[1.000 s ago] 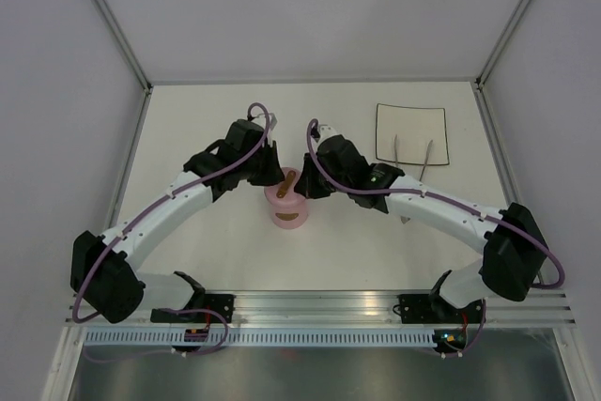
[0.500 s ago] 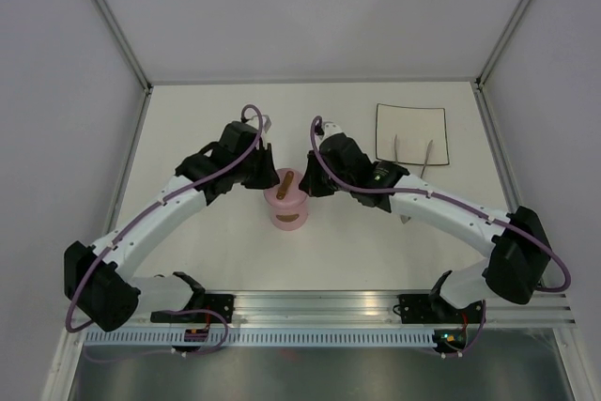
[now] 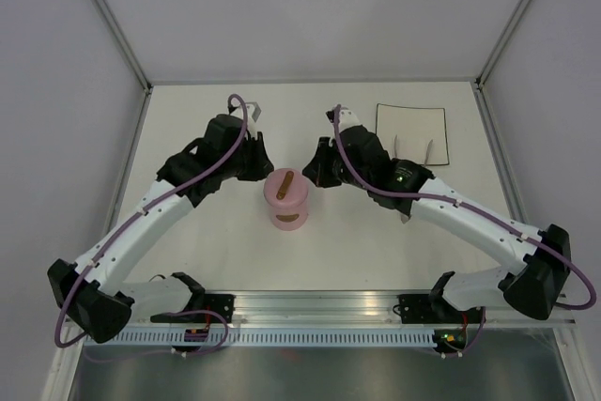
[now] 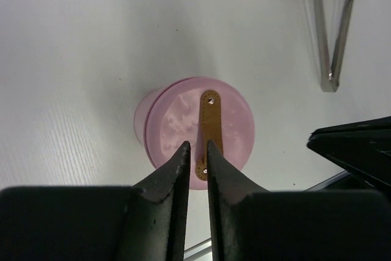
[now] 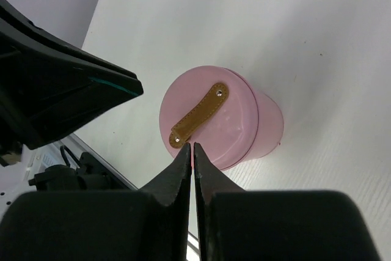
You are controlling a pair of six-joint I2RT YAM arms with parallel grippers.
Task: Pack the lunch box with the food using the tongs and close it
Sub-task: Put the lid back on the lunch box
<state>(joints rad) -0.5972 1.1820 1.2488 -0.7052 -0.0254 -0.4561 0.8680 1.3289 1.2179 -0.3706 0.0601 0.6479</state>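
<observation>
The pink lunch box (image 3: 286, 206) stands mid-table with its lid on, the brown handle (image 3: 287, 182) across the top. My left gripper (image 3: 264, 161) hovers up and to its left, jaws parted by a narrow gap with nothing between them. In the left wrist view the fingertips (image 4: 196, 145) frame the near end of the handle (image 4: 209, 117) from above. My right gripper (image 3: 316, 170) hangs to the tub's right, shut and empty, its tips (image 5: 193, 146) over the lid (image 5: 220, 123) rim. The tongs (image 3: 427, 155) lie on the white plate. The food is hidden.
The white dark-edged plate (image 3: 411, 119) sits at the back right, and the tongs (image 4: 332, 29) stick out over its near edge. Grey walls enclose the table on three sides. The arms' base rail runs along the near edge.
Both grippers have drawn up and back from the lid, the left one leftwards and the right one rightwards. The left jaws have parted a little. The lid stays on the tub.
</observation>
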